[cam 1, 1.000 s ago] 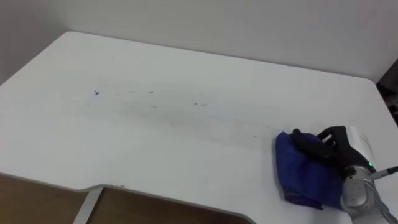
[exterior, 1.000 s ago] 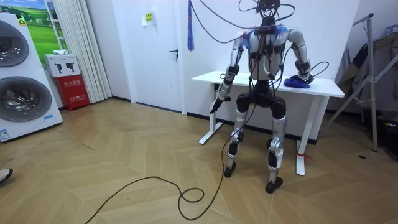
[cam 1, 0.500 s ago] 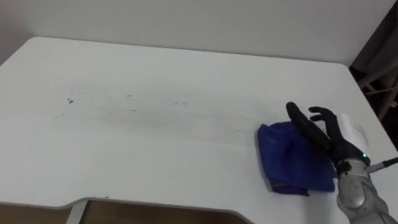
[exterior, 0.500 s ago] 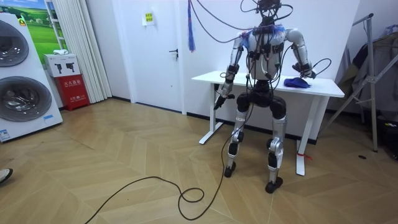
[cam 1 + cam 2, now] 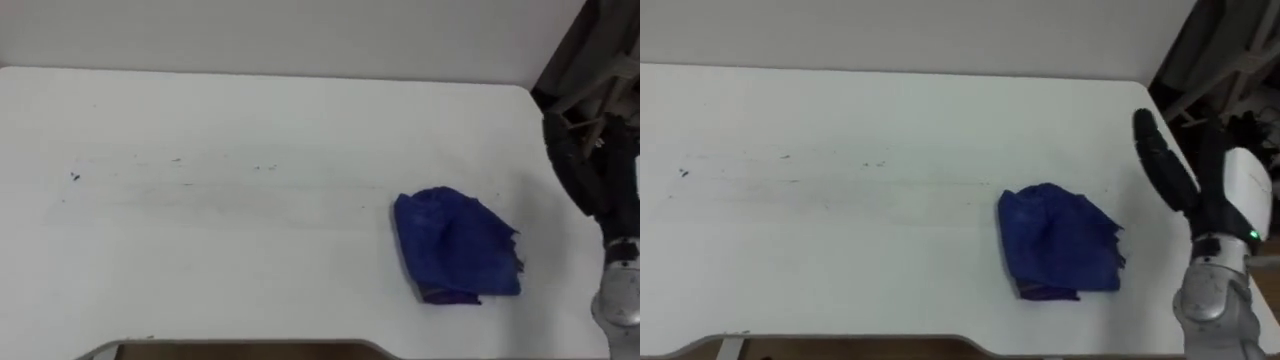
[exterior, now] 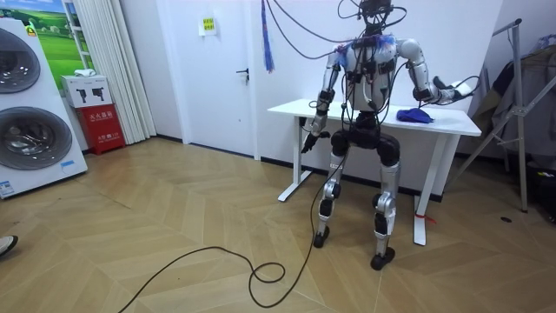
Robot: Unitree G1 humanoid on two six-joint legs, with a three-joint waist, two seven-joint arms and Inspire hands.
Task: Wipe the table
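Note:
A crumpled blue cloth (image 5: 455, 245) lies loose on the right part of the white table (image 5: 250, 110), nothing touching it; it is also in the other eye view as the cloth (image 5: 1060, 240). My right hand (image 5: 1175, 170) hovers above the table's right edge, to the right of the cloth and apart from it, open with straight fingers. Faint dark specks and a thin streak (image 5: 75, 177) mark the table's left half. In the room view I stand at the table's front, right hand (image 6: 452, 89) raised over the cloth's end, left hand (image 6: 310, 139) hanging low by the table's other end.
The table's front edge has a cut-out (image 5: 230, 345) at the bottom. A dark metal rack (image 6: 521, 104) stands just beyond the table's right end. Washing machines (image 6: 26, 113) and a red box (image 6: 102, 122) stand far off at the room view's left.
My right hand opened, let go of the blue cloth and rose up and to the right. The cloth stays on the table. The eye view has shifted towards the table's right end.

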